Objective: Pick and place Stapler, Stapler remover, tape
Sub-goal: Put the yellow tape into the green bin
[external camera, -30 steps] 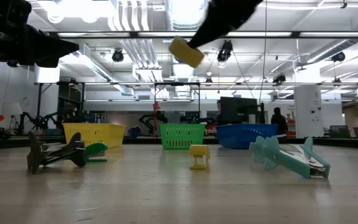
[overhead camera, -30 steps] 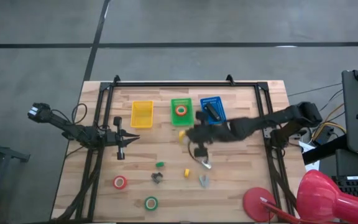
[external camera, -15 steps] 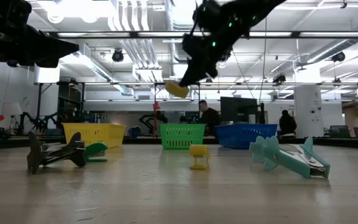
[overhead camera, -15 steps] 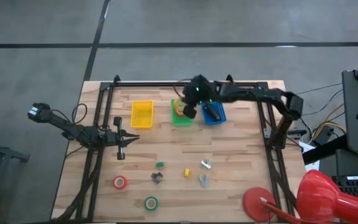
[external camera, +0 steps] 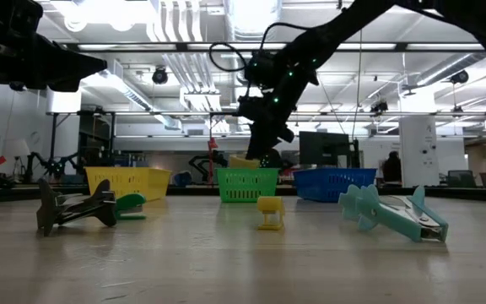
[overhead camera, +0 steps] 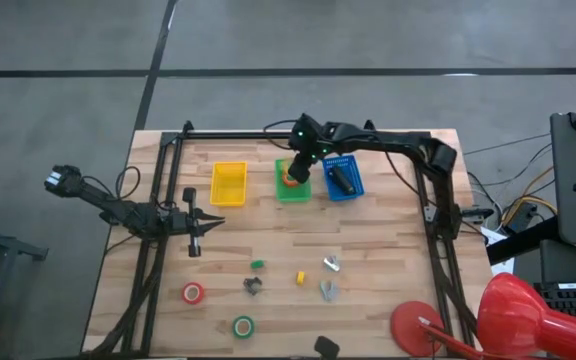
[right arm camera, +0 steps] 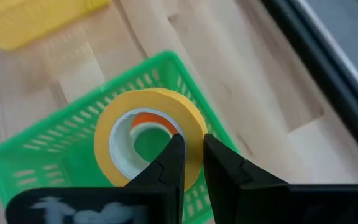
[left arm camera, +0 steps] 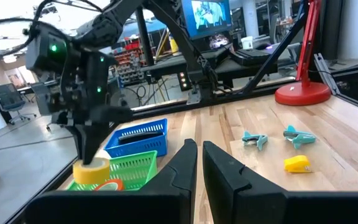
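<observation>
A second ago the right arm carried the yellow tape roll (right arm camera: pixel 149 138) above mid-tabletop; now it reaches across the upper centre of the high view, its right gripper (overhead camera: pixel 295 172) over the green basket (overhead camera: pixel 291 190), fingers pinching the roll's wall just above an orange-red tape roll (right arm camera: pixel 146 120) inside. The stapler (overhead camera: pixel 341 178) lies in the blue basket (overhead camera: pixel 352 187). The left gripper (overhead camera: pixel 194 240) is unmoved at the tabletop's (overhead camera: pixel 388 250) left edge, fingers closed on nothing.
</observation>
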Robot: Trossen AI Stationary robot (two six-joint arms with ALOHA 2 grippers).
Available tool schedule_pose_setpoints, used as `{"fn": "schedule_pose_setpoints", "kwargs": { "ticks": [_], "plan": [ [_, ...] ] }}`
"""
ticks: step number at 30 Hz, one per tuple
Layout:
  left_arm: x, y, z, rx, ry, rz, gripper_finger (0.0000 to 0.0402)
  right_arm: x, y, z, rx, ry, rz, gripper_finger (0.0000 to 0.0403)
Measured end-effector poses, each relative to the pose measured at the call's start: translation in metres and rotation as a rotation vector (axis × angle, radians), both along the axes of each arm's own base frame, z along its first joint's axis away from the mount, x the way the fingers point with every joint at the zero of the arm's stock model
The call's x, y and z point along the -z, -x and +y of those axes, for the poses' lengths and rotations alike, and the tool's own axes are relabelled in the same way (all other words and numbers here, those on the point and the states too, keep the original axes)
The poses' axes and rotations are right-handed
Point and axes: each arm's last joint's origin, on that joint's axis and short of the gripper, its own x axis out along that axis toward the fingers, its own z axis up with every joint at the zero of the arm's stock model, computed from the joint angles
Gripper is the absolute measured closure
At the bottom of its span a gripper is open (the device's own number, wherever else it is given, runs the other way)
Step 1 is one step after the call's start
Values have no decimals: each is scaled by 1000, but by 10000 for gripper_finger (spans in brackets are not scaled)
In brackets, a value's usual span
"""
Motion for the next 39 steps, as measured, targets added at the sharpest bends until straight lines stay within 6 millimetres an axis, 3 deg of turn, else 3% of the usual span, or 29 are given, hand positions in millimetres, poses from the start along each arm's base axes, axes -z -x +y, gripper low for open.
{"fn": "schedule_pose_setpoints", "kwargs": {
  "ticks": [39],
  "plan": [
    [0, 0, 0, 0, 0, 0, 371, 22, -9, 6, 4, -22, 46, 362]
  ]
}}
